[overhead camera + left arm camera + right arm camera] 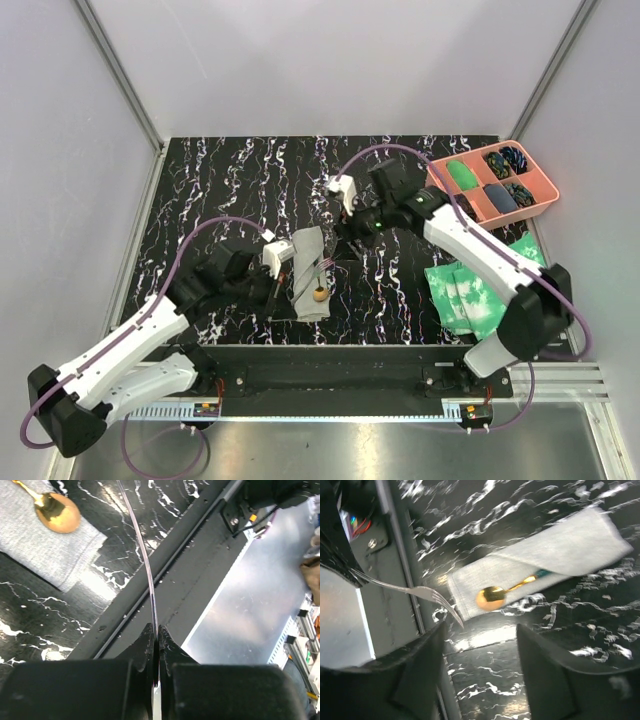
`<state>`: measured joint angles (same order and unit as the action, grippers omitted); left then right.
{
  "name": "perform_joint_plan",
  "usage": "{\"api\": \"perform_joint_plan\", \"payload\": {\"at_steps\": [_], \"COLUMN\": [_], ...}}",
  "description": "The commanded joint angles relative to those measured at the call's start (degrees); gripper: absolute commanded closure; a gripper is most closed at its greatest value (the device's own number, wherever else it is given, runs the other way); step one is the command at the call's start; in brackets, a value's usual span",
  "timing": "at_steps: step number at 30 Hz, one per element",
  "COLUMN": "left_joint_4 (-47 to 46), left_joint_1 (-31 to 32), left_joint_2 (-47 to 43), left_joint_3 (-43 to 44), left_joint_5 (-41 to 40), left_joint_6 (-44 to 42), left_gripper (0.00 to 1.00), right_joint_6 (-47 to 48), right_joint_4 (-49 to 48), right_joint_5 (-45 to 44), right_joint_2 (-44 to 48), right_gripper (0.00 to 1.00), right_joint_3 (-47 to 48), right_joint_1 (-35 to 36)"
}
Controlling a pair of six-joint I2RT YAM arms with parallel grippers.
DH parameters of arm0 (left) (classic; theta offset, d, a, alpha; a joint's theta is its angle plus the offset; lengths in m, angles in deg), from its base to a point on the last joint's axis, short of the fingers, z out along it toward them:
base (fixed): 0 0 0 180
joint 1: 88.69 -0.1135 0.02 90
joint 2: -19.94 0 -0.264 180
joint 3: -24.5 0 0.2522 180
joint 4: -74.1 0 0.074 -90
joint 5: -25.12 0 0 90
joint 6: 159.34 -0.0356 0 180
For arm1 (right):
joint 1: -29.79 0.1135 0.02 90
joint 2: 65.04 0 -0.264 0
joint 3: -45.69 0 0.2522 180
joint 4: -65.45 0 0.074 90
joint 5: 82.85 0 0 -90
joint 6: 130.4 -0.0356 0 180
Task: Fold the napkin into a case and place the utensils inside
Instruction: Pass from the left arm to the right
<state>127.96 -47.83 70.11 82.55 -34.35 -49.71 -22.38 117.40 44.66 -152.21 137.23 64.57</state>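
Near the middle of the worktop [220,180], the napkin [310,262] lies folded into a case [560,555] with a spoon [492,598] tucked in, its bowl sticking out. The left gripper [156,630] is clamped on a fork [420,591] beside it, not yet inserted. The right gripper [481,627] hangs above, fingers apart and empty.

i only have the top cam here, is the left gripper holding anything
observer: yes, the left wrist view shows the left gripper shut on something thin and metal, seen edge on.
operator: what is it
observer: a fork. The right wrist view shows its tines, close to the end of the napkin where the spoon bowl sticks out.
operator: right gripper got anything
observer: no, its own camera shows the right gripper open and empty.
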Motion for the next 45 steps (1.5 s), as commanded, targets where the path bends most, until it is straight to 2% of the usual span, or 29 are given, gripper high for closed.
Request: {"api": "perform_joint_plan", "payload": {"at_steps": [1,3,6,9,10,11,13,17,21,26,29,32,36,37,39,40,45], "left_joint_4": [-1.0,-1.0,-1.0,-0.9,-0.9,-0.9,-0.8,-0.5,-0.5,-0.5,-0.5,-0.5,-0.5,-0.1,0.5,0.6,0.6], "left_joint_1": [0.0,0.0,0.0,0.0,0.0,0.0,0.0,0.0,0.0,0.0,0.0,0.0,-0.1,-0.1,0.0,-0.1,-0.1], "left_joint_2": [-1.7,-1.7,-2.2,-2.8,-2.8,-3.0,-2.8,-2.0,-1.5,-1.3,-1.5,-1.6,-1.7,-1.7,-1.4,-1.1,-0.9], "left_joint_3": [0.2,0.0,0.0,0.1,0.1,0.0,0.1,0.1,0.1,0.2,0.3,0.4,1.5,1.8,2.3,2.4,2.7], "left_joint_5": [4.4,5.2,5.2,5.4,5.4,5.3,5.7,6.0,6.3,6.7,7.0,6.1,6.2,6.0,5.9,6.0,6.9], "left_joint_6": [-1.1,-1.1,-1.2,-1.2,-1.1,-1.2,-1.4,-1.4,-1.5,-1.6,-1.6,-1.4,-1.5,-1.8,-2.3,-2.4,-2.4], "left_gripper": [1.0,1.0,1.0,1.0,1.0,1.0,1.0,1.0,1.0,1.0,1.0,1.0,1.0,1.0,1.0,1.0,1.0], "right_joint_6": [9.4,10.1,10.6,10.4,10.3,10.2,9.8,10.1,10.8,10.8,10.5,9.8,9.9,10.4,10.4,10.5,10.8], "right_joint_4": [11.5,13.9,14.5,14.6,15.0,15.3,15.3,15.2,15.3,16.0,16.2,16.6,15.6,15.6,14.4,14.1,13.9], "right_joint_5": [3.5,0.8,1.6,2.1,2.7,3.2,3.4,0.2,-0.4,1.4,2.6,4.1,5.2,5.4,4.8,4.6,5.6], "right_joint_2": [-6.0,-7.6,-8.5,-8.7,-9.2,-9.4,-9.6,-9.3,-8.6,-10.1,-11.1,-11.6,-10.1,-9.9,-8.6,-8.3,-8.1], "right_gripper": [0.41,0.42,0.46,0.59,0.68,0.71,0.71,0.62,0.6,0.62,0.69,0.83,0.92,0.91,0.79,0.77,0.75], "right_joint_3": [7.0,9.1,9.8,10.2,10.4,10.7,10.7,11.7,13.2,14.6,14.7,14.5,11.7,11.3,9.9,9.5,9.9], "right_joint_1": [4.1,5.5,5.8,5.9,6.0,6.2,6.9,7.5,7.4,7.8,8.3,8.9,9.3,9.3,9.4,9.4,9.7]}}
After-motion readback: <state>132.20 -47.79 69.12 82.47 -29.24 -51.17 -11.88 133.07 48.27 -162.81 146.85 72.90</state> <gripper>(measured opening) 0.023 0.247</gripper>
